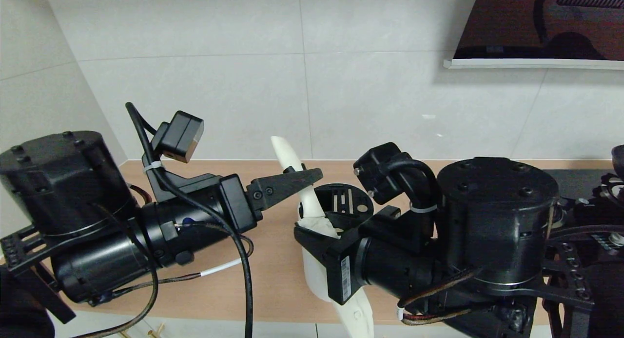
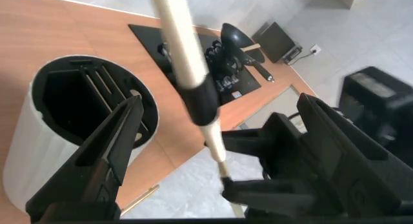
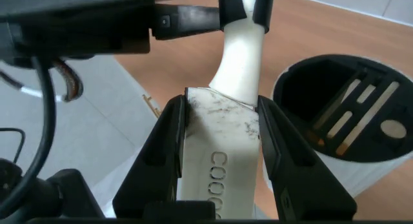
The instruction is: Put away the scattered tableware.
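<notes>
Pale grey wall tiles (image 1: pixel 219 60) back a light wood-grain desk (image 1: pixel 273 269). At its far end lies a flat black cooktop (image 2: pixel 147 35) carrying dark utensils, among them a black frying pan.

On the desk, just behind both arms, stands a white cylindrical utensil holder with a black slotted top (image 1: pixel 341 201). Its slots are empty.

Above the desk's near edge, beside the holder, a long cream-white plastic serving utensil (image 1: pixel 285 155) is held aloft, tilted, with its tapered handle uppermost. The right end effector (image 3: pixel 221 108) is clamped on its broad, flat, speckled blade, 1 finger pressed against each edge. The left end effector (image 2: pixel 219 104) sits higher with its 2 fingers spread to either side of the round handle. Neither looks to be pressing on it, so I read it as open. A short dark band appears to ring the handle at about that height.

The utensil looks light and stiff, with a smooth, slightly glossy skin that could slide or twist in hard fingers. The flat blade edges give the surest hold. The rounded handle is best taken around its middle, near the band, and squarely so it cannot roll. Being long, it would swing easily if gripped at 1 end.
</notes>
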Controlling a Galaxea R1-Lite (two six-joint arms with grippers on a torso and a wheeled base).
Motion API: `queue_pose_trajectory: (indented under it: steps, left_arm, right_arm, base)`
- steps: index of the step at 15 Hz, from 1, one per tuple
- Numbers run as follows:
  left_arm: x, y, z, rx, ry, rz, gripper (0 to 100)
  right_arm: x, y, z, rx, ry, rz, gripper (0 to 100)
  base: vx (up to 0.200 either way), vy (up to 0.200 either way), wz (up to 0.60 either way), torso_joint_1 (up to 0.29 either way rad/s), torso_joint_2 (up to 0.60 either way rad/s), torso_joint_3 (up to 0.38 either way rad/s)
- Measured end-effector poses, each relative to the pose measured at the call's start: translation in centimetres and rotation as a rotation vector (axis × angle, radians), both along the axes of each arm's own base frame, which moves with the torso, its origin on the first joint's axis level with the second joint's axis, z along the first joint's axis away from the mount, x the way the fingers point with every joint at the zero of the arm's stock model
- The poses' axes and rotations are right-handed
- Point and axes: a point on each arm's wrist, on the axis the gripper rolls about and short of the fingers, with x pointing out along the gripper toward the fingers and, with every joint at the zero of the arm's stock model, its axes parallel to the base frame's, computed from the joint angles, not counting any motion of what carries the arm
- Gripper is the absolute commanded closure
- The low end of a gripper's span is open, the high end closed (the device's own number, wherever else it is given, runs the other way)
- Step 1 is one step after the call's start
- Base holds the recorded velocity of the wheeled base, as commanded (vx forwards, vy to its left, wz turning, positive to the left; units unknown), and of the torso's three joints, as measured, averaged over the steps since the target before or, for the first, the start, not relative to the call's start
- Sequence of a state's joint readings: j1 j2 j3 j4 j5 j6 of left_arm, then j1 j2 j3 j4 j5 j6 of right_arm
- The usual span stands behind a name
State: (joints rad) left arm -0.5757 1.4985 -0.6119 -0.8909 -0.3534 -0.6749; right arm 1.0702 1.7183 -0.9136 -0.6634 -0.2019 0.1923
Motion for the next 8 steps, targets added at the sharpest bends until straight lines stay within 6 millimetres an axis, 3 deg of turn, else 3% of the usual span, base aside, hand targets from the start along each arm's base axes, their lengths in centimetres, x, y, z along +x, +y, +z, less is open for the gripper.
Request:
queue_pose_trajectory:
  steps: [8]
  left_arm:
    - [0.26,-0.25,-0.30,0.007,0.010,0.001,0]
  right_arm:
    - [-0.88,0.72,-0.45,-0.012,0.006,0.025,100]
  base:
    - [0.000,0.000,0.00,0.000,0.00,0.000]
